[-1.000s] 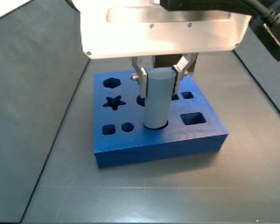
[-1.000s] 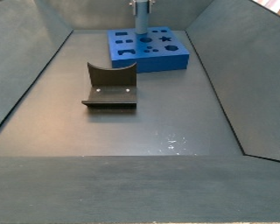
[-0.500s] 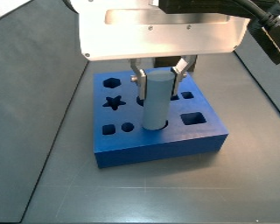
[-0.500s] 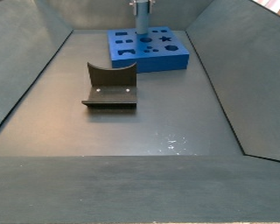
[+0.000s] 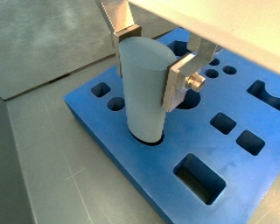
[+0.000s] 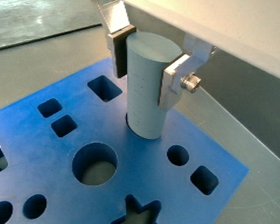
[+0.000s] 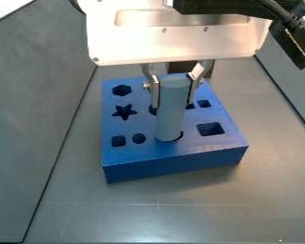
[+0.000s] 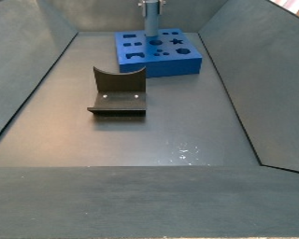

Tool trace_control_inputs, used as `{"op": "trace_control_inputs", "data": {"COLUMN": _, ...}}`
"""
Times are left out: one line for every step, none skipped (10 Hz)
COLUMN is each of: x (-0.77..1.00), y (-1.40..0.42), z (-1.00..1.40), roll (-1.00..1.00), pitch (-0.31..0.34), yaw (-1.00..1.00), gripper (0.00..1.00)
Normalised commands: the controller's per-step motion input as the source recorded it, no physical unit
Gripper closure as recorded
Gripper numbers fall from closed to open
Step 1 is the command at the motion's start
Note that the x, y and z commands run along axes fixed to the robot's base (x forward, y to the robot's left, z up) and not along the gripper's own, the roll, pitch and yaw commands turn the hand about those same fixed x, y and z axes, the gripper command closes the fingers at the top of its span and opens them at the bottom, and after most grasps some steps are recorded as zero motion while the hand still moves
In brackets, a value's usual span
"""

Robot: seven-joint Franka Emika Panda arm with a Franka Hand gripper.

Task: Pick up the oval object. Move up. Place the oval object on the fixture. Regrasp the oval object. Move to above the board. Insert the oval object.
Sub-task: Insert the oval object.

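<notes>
The oval object [image 5: 143,92] is a pale blue-grey peg standing upright, with its lower end in a hole of the blue board [image 5: 116,140]. My gripper [image 5: 150,61] is shut on the peg's upper part, one silver finger [image 5: 178,80] on each side. Both wrist views show this; in the other the peg [image 6: 146,92] stands between the fingers [image 6: 174,77] over the board [image 6: 154,173]. In a side view the gripper [image 7: 175,78] holds the peg [image 7: 171,110] on the board [image 7: 181,160]. The dark fixture [image 8: 117,91] stands apart from the board [image 8: 177,62].
The board has star, round, square and other holes around the peg. Grey sloped walls [image 8: 40,75] enclose the floor. The white gripper body [image 7: 174,33] hangs above the board. Open grey floor [image 8: 152,140] lies in front of the fixture.
</notes>
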Motion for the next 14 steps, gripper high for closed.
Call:
{"op": "trace_control_inputs", "data": {"x": 0.00, "y": 0.03, "z": -0.10, "roll": 0.00, "pitch": 0.000, "yaw": 0.00, "gripper": 1.00}}
{"op": "trace_control_inputs", "data": {"x": 0.00, "y": 0.00, "z": -0.15, "roll": 0.03, "pitch": 0.000, "yaw": 0.00, "gripper": 1.00}}
{"op": "trace_control_inputs", "data": {"x": 0.00, "y": -0.21, "z": -0.35, "roll": 0.17, "pitch": -0.017, "yaw": 0.00, "gripper": 1.00}}
{"op": "trace_control_inputs", "data": {"x": 0.00, "y": -0.23, "z": -0.34, "roll": 0.16, "pitch": -0.023, "yaw": 0.00, "gripper": 1.00}}
{"op": "trace_control_inputs", "data": {"x": 0.00, "y": -0.03, "z": -0.04, "roll": 0.03, "pitch": -0.001, "yaw": 0.00, "gripper": 1.00}}
{"op": "trace_control_inputs", "data": {"x": 0.00, "y": 0.00, "z": 0.00, "roll": 0.00, "pitch": -0.011, "yaw": 0.00, "gripper": 1.00}}
{"op": "trace_control_inputs", "data": {"x": -0.01, "y": 0.20, "z": -0.13, "roll": 0.00, "pitch": -0.004, "yaw": 0.00, "gripper": 1.00}}
{"op": "trace_control_inputs", "data": {"x": -0.06, "y": 0.12, "z": -0.19, "roll": 0.00, "pitch": -0.013, "yaw": 0.00, "gripper": 1.00}}
{"op": "trace_control_inputs", "data": {"x": 0.00, "y": 0.00, "z": 0.00, "roll": -0.01, "pitch": 0.000, "yaw": 0.00, "gripper": 1.00}}
{"op": "trace_control_inputs", "data": {"x": 0.00, "y": 0.00, "z": -0.02, "roll": 0.00, "pitch": -0.001, "yaw": 0.00, "gripper": 1.00}}
{"op": "trace_control_inputs", "data": {"x": 0.00, "y": -0.13, "z": -0.46, "roll": 0.13, "pitch": -0.037, "yaw": 0.00, "gripper": 1.00}}
{"op": "trace_control_inputs", "data": {"x": 0.14, "y": -0.05, "z": -0.66, "roll": 0.15, "pitch": -0.023, "yaw": 0.00, "gripper": 1.00}}
{"op": "trace_control_inputs", "data": {"x": 0.23, "y": 0.00, "z": -0.58, "roll": 0.13, "pitch": 0.000, "yaw": 0.00, "gripper": 1.00}}
{"op": "trace_control_inputs", "data": {"x": 0.31, "y": 0.09, "z": -0.43, "roll": 0.09, "pitch": 0.000, "yaw": 0.00, "gripper": 1.00}}
